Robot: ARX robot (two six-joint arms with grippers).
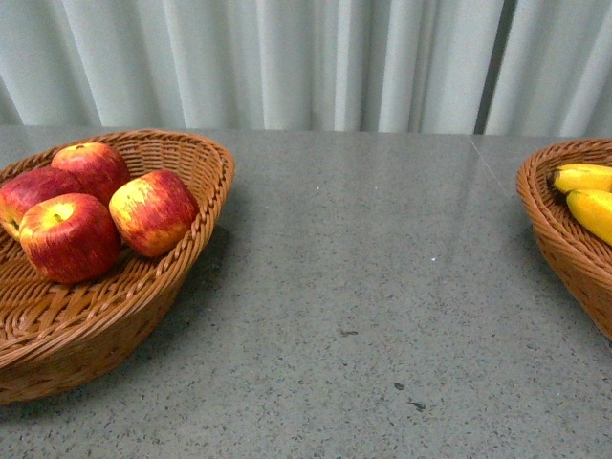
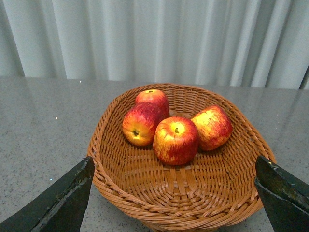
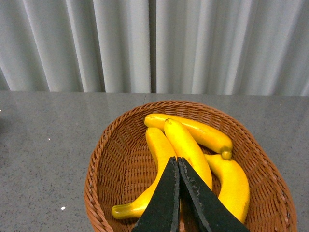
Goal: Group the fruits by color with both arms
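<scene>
Several red apples streaked with yellow (image 1: 72, 234) lie in the left wicker basket (image 1: 115, 316); they also show in the left wrist view (image 2: 175, 139). Several yellow bananas (image 3: 186, 145) lie in the right wicker basket (image 3: 111, 159); two show at the front view's right edge (image 1: 593, 206). My left gripper (image 2: 174, 193) is open and empty, with its jaws wide apart above the near rim of the apple basket (image 2: 145, 203). My right gripper (image 3: 177, 162) is shut and empty above the bananas. Neither arm shows in the front view.
A grey speckled table (image 1: 382, 287) stretches between the two baskets. The right basket (image 1: 564, 229) is partly cut off at the front view's right edge. A pale pleated curtain (image 1: 306, 57) hangs behind the table.
</scene>
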